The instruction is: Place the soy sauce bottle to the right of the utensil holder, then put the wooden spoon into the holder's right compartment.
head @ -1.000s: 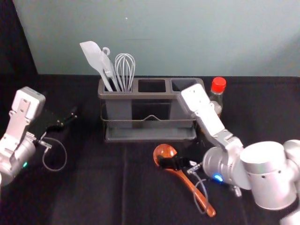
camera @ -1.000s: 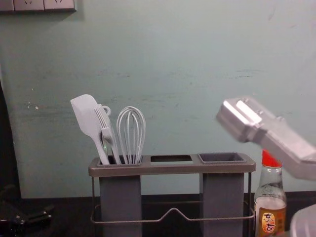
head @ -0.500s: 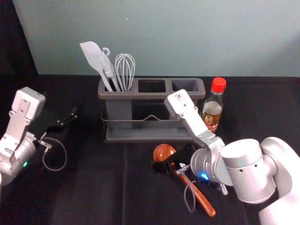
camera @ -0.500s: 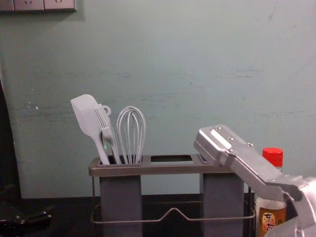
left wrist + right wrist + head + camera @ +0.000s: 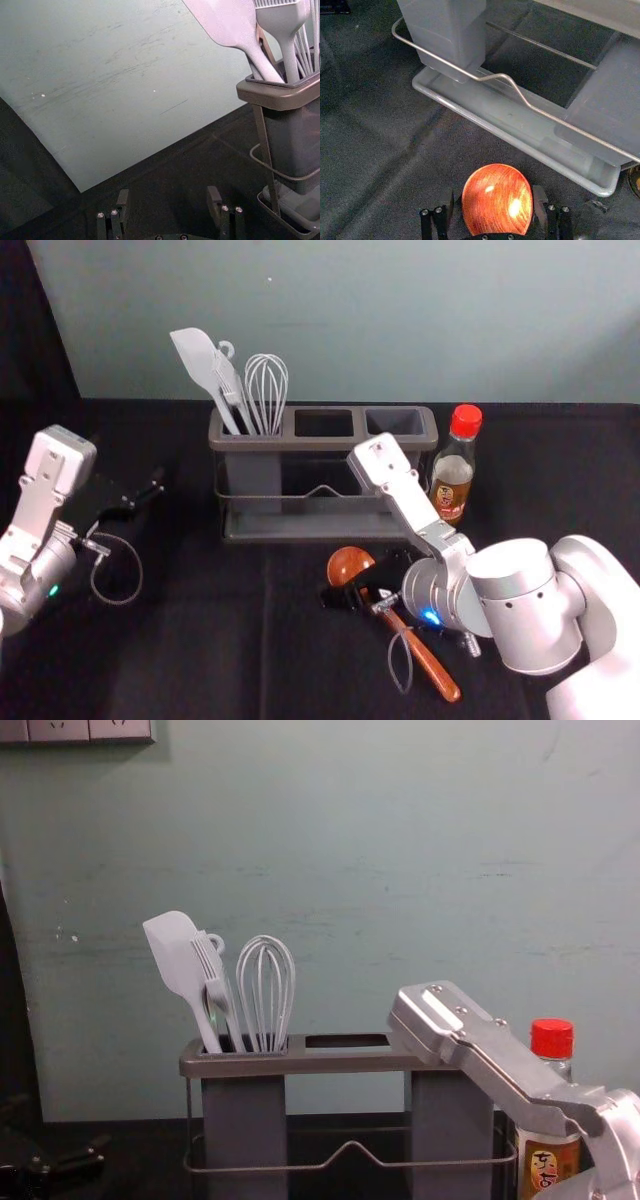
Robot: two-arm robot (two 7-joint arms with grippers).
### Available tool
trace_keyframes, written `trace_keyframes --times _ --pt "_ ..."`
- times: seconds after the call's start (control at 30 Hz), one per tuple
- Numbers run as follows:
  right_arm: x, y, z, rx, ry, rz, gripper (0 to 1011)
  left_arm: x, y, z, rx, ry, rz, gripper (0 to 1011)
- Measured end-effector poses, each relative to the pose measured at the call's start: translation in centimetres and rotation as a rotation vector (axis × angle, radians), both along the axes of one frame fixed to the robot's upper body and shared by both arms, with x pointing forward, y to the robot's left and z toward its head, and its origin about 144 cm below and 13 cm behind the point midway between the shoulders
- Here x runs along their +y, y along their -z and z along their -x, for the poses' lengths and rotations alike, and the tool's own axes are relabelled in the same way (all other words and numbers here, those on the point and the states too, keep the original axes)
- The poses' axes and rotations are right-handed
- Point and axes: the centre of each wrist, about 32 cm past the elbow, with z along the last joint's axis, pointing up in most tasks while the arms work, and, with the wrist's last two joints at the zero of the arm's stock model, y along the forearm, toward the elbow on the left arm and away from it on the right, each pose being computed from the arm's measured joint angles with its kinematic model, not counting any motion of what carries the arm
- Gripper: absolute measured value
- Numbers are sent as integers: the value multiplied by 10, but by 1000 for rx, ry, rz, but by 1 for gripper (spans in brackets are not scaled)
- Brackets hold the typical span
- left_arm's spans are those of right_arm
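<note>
My right gripper (image 5: 494, 192): spread wide, nothing clamped, one finger each side of bowl of wooden spoon (image 5: 496, 200). Handle (image 5: 432, 668) goes diagonally to near right, passing under my wrist. Right arm nearer; left gripper (image 5: 167, 194) parked at left, open, empty. Utensil holder (image 5: 300, 445) just beyond bowl, its right compartment (image 5: 395, 422) farther, more right. Soy sauce bottle (image 5: 453, 480) beside; lift needs care there.
</note>
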Motion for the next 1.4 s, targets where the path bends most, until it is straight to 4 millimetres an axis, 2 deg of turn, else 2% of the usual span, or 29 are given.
trace_keyframes --times 1.2,1.37,1.4 --pt "-3 5 -3 18 2 -22 1002 0 0 0 0 0 0 1000" --pt "-3 6 -3 15 3 -26 927 0 0 0 0 0 0 1000" --pt "-3 6 -3 15 3 -27 883 0 0 0 0 0 0 1000"
